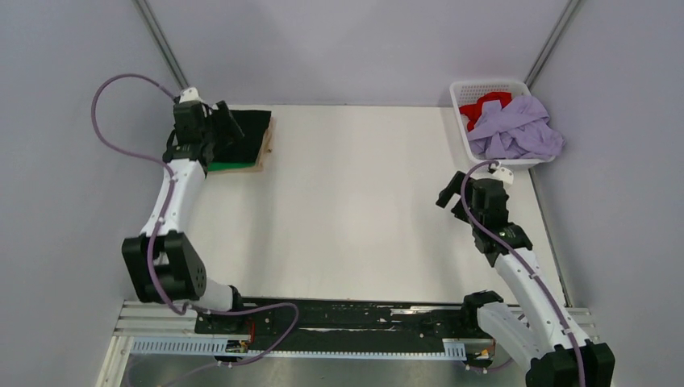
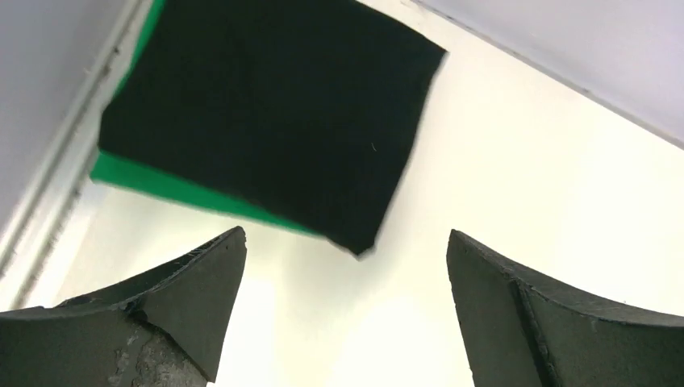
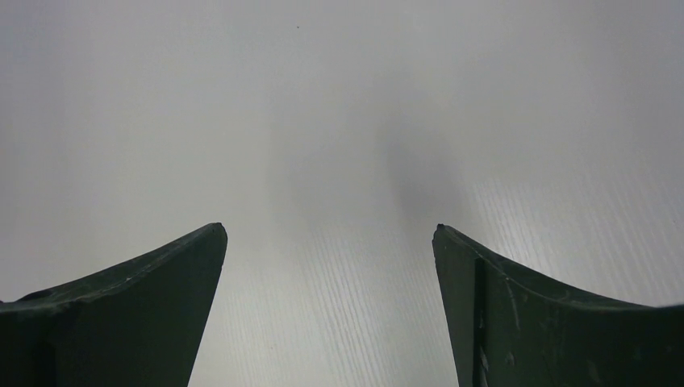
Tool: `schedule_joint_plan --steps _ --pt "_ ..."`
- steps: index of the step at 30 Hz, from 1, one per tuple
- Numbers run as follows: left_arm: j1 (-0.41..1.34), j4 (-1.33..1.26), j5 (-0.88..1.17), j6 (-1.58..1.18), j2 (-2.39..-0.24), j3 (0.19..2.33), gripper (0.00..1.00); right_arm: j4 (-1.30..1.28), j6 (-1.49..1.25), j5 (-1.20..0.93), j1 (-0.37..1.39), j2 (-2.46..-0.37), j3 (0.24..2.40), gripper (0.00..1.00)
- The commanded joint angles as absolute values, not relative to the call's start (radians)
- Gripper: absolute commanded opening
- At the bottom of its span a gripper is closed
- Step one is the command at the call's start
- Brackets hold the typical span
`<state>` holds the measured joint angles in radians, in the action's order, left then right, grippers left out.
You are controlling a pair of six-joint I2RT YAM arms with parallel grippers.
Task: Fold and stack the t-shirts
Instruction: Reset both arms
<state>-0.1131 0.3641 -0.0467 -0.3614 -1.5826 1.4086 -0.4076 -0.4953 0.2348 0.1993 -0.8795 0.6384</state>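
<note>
Two white robot arms work a pale table (image 1: 355, 210) seen from above, their bases at six o'clock on the near edge. The left arm reaches to about ten o'clock, the right to about three o'clock.

At ten o'clock lies a folded stack. The black t-shirt (image 1: 252, 133) (image 2: 266, 113) is on top as a flat, squared panel. The green t-shirt (image 1: 230, 166) (image 2: 161, 184) shows as a strip along the stack's near edge beneath it. A sliver of the tan t-shirt (image 1: 267, 141) peeks out on the side toward three o'clock.

At two o'clock, in the far corner, stands a white lattice basket (image 1: 488, 82). The lilac t-shirt (image 1: 516, 129) is heaped in it unfolded and spills over its rim toward three o'clock. The red t-shirt (image 1: 484, 105) is bunched behind it at the twelve o'clock end.

The left gripper (image 1: 230, 121) (image 2: 347, 242) hangs at the stack's nine o'clock side. Its jaws are spread wide and hold nothing, and its own camera shows bare table between them with the black cloth just ahead.

The right gripper (image 1: 452, 189) (image 3: 329, 230) sits near the basket's six o'clock end, apart from it. Its jaws are likewise spread wide over bare tabletop.
</note>
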Motion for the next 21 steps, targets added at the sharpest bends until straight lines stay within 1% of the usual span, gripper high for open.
schedule_joint_plan --steps 1,4,5,7,9,12,15,21 --pt "-0.079 0.173 0.065 -0.512 -1.280 1.124 1.00 -0.386 -0.548 0.175 0.160 -0.791 0.607 1.00" --pt "0.000 0.198 0.045 -0.503 -1.062 0.929 1.00 -0.389 -0.549 0.183 0.158 -0.735 0.571 1.00" --pt "0.021 0.224 0.016 -0.497 -1.019 0.896 1.00 -0.391 -0.552 0.184 0.159 -0.716 0.558 1.00" --pt "0.068 0.253 0.005 -0.503 -0.906 0.756 1.00 -0.405 -0.576 0.177 0.158 -0.674 0.535 1.00" --pt "0.077 0.241 0.004 -0.518 -0.808 0.648 1.00 -0.411 -0.607 0.181 0.158 -0.628 0.507 1.00" --pt "0.079 0.219 0.006 -0.531 -0.696 0.563 1.00 -0.402 -0.649 0.248 0.158 -0.563 0.462 1.00" --pt "0.079 0.215 0.011 -0.530 -0.672 0.551 1.00 -0.403 -0.664 0.275 0.159 -0.501 0.448 1.00" --pt "0.078 0.212 0.030 -0.520 -0.729 0.569 1.00 -0.385 -0.636 0.281 0.159 -0.436 0.421 1.00"
